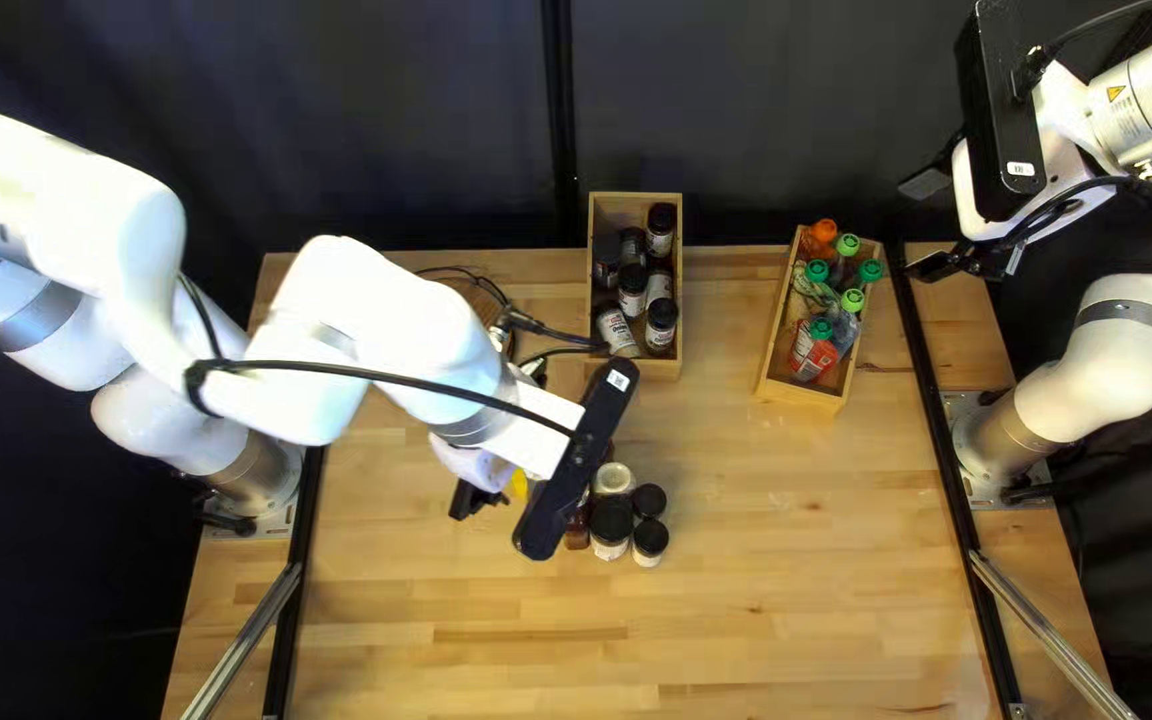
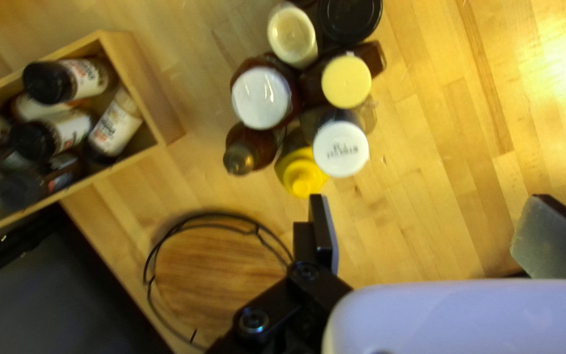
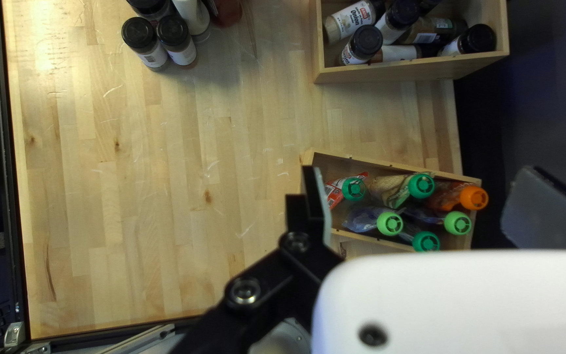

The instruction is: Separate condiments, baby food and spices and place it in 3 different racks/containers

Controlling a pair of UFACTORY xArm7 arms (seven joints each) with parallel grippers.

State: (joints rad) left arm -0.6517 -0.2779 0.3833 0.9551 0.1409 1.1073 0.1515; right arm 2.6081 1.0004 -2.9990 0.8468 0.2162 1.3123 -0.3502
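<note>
Condiments (image 2: 261, 98): tight cluster on the table, upright bottles and jars, several touching. Left gripper (image 2: 433, 216) is beside them, jaws wide apart, nothing in them. Near finger is just beside the yellow bottle (image 2: 302, 177); white cap (image 2: 340, 149) next to it.

Step in hand, my guess: pick one condiment, likely for the round basket (image 2: 217, 275) near the cluster. Start on the outer edge. Yellow bottle or white cap look reachable; inner ones would drag neighbours. Line up over one item, both fingers clear of the rest, go down straight, close on the body, not the cap. The yellow bottle likely squashes, so squeeze lightly; glass should take a firmer hold. Lift straight up before swinging over, or the pack may tip. Set down upright against the basket's side, leaving room for the rest.

Black lids (image 1: 650, 500) on the cluster's far side: spice or condiment, can't tell; check labels first.

Further out: spice box (image 2: 142, 85) filled with jars, pouch box (image 1: 800, 395) holding capped pouches (image 3: 390, 223), likely baby food. Both look sorted. Right gripper (image 3: 420, 190): open, empty, raised near the pouch box; best kept out of the way.
</note>
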